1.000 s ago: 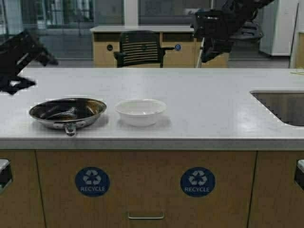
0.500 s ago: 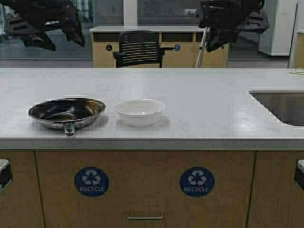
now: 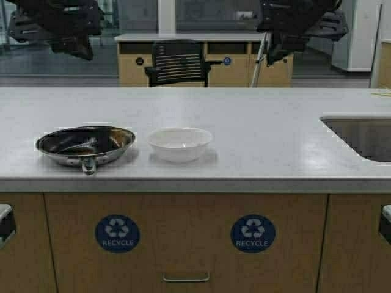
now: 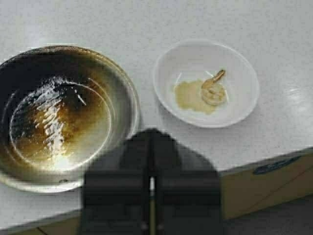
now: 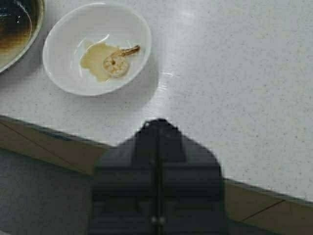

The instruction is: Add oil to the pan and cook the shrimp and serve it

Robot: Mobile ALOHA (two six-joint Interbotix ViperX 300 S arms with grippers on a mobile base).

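Observation:
The steel pan [image 3: 85, 143] sits at the counter's front left, its stubby handle toward me; in the left wrist view [image 4: 58, 115] its dark inside holds a film of oil. The shrimp [image 4: 213, 90] lies curled in the small white bowl [image 3: 179, 143], beside a yellow oil smear; it also shows in the right wrist view [image 5: 116, 63]. My left gripper [image 4: 151, 134] is still closing and empty, raised high at the upper left [image 3: 68, 38]. My right gripper [image 5: 158, 125] is shut and empty, raised high at the upper right [image 3: 287, 36]. The oil jug is out of view.
A sink [image 3: 360, 137] is set into the white counter [image 3: 263, 134] at the right. The counter's front edge runs just before the pan and bowl. Behind the counter stand a black chair [image 3: 178, 61] and a desk.
My left arm has risen from low at the left edge to high at the upper left. The right arm has lifted slightly. The pan and bowl have shifted slightly left in view.

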